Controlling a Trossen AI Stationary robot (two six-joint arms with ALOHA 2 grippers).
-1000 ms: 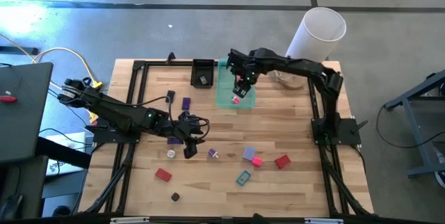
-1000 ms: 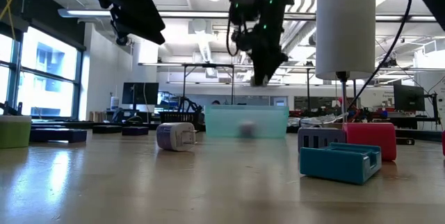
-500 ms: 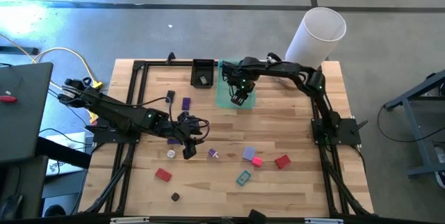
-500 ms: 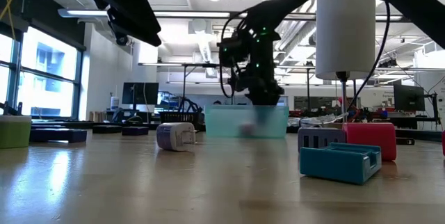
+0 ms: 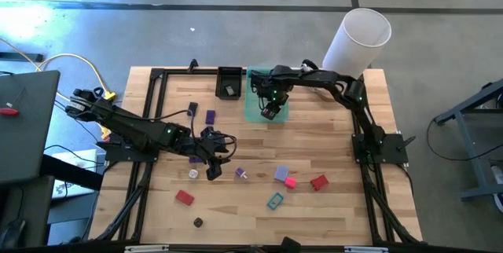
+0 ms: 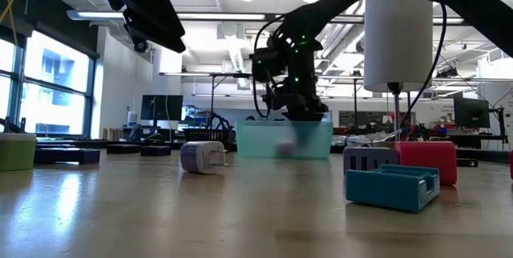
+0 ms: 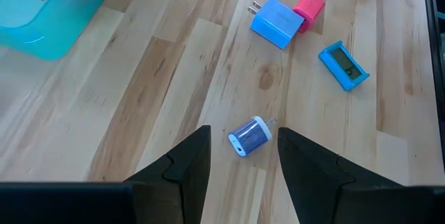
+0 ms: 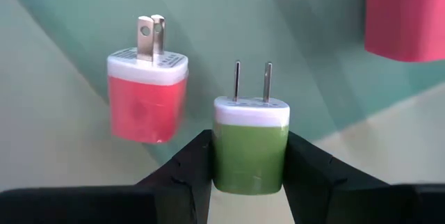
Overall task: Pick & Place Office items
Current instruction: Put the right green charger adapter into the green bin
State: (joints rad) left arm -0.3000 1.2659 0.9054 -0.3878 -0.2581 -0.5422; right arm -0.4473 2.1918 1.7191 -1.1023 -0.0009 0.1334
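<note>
The right gripper (image 5: 269,111) hangs low over the translucent green plastic tray (image 5: 253,113) at the far middle of the table, its fingers (image 8: 182,175) pinching a small green wall charger with a white cap and two metal prongs (image 8: 250,144). A red charger of the same kind (image 8: 147,95) lies just beside it in the tray, with a pink block (image 8: 407,15) farther off.

To do this release well, I judge the jaws should part slowly while the green charger sits clear of the red one, then the arm should lift straight up so neither finger drags it.

The left gripper (image 7: 242,161) waits with fingers spread above a small blue-and-white charger (image 7: 249,136) on the bare wood left of centre. More pieces lie along the near side.
</note>
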